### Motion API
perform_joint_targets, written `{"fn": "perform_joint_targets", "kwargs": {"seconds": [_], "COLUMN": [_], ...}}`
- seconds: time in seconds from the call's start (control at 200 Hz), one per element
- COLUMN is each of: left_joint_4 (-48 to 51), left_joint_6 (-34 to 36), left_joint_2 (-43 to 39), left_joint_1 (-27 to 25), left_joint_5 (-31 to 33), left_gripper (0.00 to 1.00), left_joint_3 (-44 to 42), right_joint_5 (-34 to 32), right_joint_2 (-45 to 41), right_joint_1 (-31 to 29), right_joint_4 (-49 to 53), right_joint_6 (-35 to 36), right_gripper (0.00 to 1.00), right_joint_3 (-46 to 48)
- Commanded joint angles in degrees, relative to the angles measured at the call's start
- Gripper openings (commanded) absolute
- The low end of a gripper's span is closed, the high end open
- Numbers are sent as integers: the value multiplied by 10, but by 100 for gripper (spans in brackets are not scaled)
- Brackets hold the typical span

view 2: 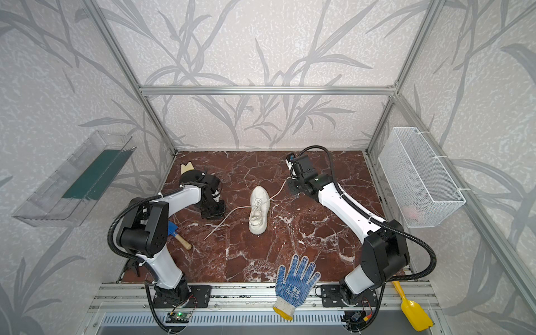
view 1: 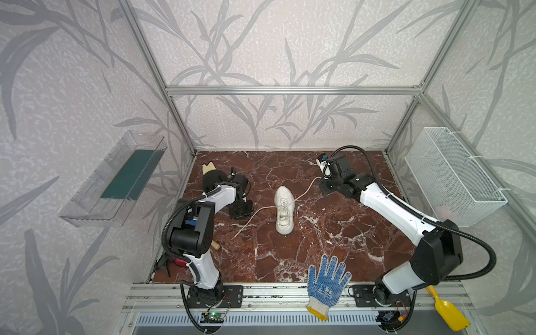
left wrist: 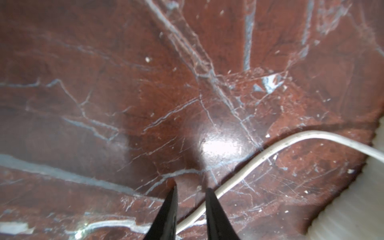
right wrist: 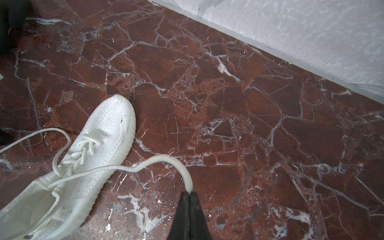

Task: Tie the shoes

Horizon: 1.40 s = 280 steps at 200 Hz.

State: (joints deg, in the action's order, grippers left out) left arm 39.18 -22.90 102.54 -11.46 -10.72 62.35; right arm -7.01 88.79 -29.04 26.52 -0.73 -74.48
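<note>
The off-white sneaker (view 1: pixel 284 213) (view 2: pixel 259 210) lies mid-floor on the red marble, toe toward the back wall. One thin white lace (view 1: pixel 307 188) rises from its eyelets to my right gripper (view 1: pixel 321 180) (right wrist: pixel 189 192), which is shut on the lace end (right wrist: pixel 188 182). The other lace (view 1: pixel 246 224) trails forward-left along the floor. My left gripper (view 1: pixel 245 214) (left wrist: pixel 191 188) hovers low over it just left of the shoe. Its fingers stand slightly apart, and the lace (left wrist: pixel 270 153) runs on the floor through the gap. The shoe's sole (left wrist: pixel 357 207) shows at that view's edge.
A blue dotted work glove (view 1: pixel 327 284) lies over the front rail, and a yellow scoop (view 1: pixel 448 311) at the front right. A wire basket (view 1: pixel 452 177) hangs on the right wall, a clear bin (view 1: pixel 116 179) on the left. A blue trowel (view 2: pixel 178 235) lies beneath the left arm.
</note>
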Motion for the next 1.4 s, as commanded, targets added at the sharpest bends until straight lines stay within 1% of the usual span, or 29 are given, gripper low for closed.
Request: {"fn": "perform_joint_targets", "kwargs": {"seconds": [0.0,0.055,0.14,0.23,0.365,0.55,0.715,0.855,1.0,1.045,1.12,1.16,1.255,1.34,1.395], "left_joint_4": [22,16,15,13,6,12,13,11,-18,-24,-8,-13,-45,-39,-49], "left_joint_6": [-7,-9,-15,-25,-34,-30,-21,-13,4,24,38,41,39,33,44], "left_joint_2": [43,55,66,74,71,42,17,-2,-41,-42,-36,-40,-54,-58,-60], "left_joint_1": [-14,-22,-42,-63,-67,-67,-66,-67,-67,-67,-67,-67,-69,-71,-71], "left_joint_5": [39,43,58,81,89,101,87,75,74,73,86,85,67,87,92], "left_gripper": [27,27,21,13,0,0,0,19,30,31,31,30,31,32,32], "left_joint_3": [1,5,17,28,37,57,73,64,16,9,2,-7,-33,-38,-51], "right_joint_5": [15,23,48,60,72,94,108,144,167,170,139,137,153,170,178], "right_joint_2": [-7,-2,2,6,9,8,6,2,-11,-19,-26,-28,-29,-26,-26], "right_joint_1": [7,15,25,28,29,29,29,29,29,29,29,30,29,30,29], "right_joint_4": [-52,-56,-64,-64,-67,-65,-54,-47,-45,-59,-74,-72,-66,-60,-67], "right_joint_6": [12,12,7,7,7,-2,-1,-10,-36,-28,-28,-28,-33,-52,-54], "right_gripper": [0,0,0,0,0,0,0,0,0,0,0,0,0,0,0], "right_joint_3": [6,4,4,4,13,19,19,21,33,44,63,64,65,67,73]}}
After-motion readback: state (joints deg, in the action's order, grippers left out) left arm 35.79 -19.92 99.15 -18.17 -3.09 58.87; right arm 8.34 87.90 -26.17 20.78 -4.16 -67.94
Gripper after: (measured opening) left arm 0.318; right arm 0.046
